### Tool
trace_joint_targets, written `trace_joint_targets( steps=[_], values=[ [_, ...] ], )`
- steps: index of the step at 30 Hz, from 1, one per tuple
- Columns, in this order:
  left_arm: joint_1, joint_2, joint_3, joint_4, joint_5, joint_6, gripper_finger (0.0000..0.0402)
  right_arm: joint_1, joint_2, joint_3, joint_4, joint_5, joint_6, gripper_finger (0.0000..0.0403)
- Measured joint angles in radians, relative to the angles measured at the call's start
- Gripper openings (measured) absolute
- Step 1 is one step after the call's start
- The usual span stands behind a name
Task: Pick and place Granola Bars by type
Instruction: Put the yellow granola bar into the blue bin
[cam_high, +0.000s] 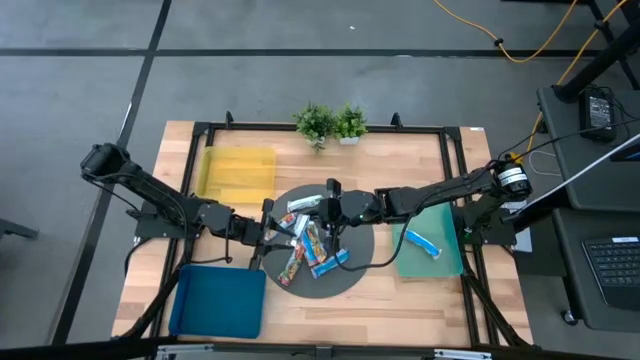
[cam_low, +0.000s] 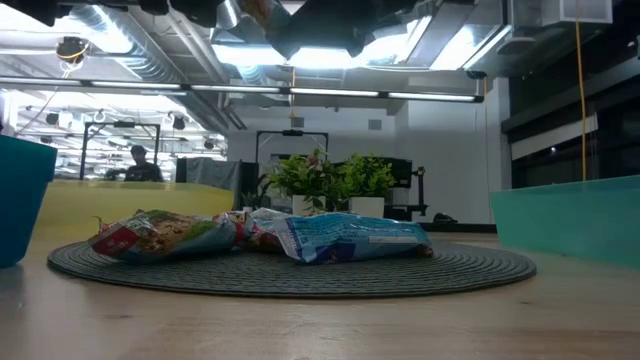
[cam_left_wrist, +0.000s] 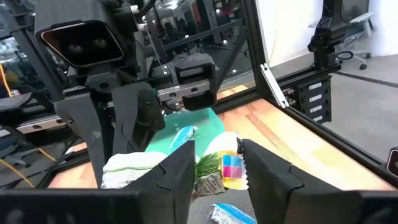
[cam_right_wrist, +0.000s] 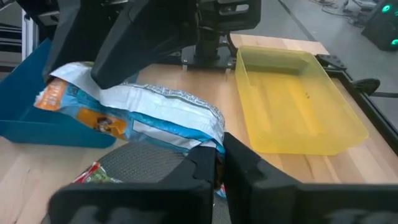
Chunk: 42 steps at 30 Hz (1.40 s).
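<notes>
Multicoloured granola bar (cam_left_wrist: 222, 169), between left pincer (cam_left_wrist: 214, 177) fingers

Both tools hide part of the granola bars (cam_high: 308, 245) (pile's middle) in the high view.

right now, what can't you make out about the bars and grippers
- high view: bars overlap under the arms, count unclear
- low view: top edge cuts off the arms
- right wrist view: right gripper is shut; its own fingers hide whether it pinches a bar
</notes>
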Motion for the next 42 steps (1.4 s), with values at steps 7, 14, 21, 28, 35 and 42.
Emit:
trace_joint_targets(
  steps=[7, 14, 21, 28, 35, 42],
  values=[
    [0.000, 0.000, 0.000, -0.012, -0.017, 0.000, 0.0037, 0.000, 0.000, 0.000, 0.008, 0.002, 0.002, 0.0042],
    [0.000, 0.000, 0.000, -0.027, -0.020, 0.011, 0.0008, 0.001, 0.000, 0.000, 0.008, 0.000, 0.000, 0.0045],
    [0.000, 0.000, 0.000, -0.029, -0.026, 0.024, 0.0002, 0.001, 0.000, 0.000, 0.006, -0.001, 0.000, 0.0034],
    [-0.021, -0.003, 0.000, -0.029, -0.083, 0.059, 0.0002, 0.001, 0.000, 0.000, -0.026, -0.001, -0.005, 0.0034],
    [-0.053, -0.004, 0.000, -0.034, -0.163, 0.080, 0.0002, 0.000, 0.000, 0.000, -0.076, -0.004, -0.031, 0.0071],
    [-0.053, -0.004, 0.000, -0.035, -0.203, 0.093, 0.0002, 0.003, 0.000, 0.000, -0.094, -0.001, -0.030, 0.0150]
  ],
)
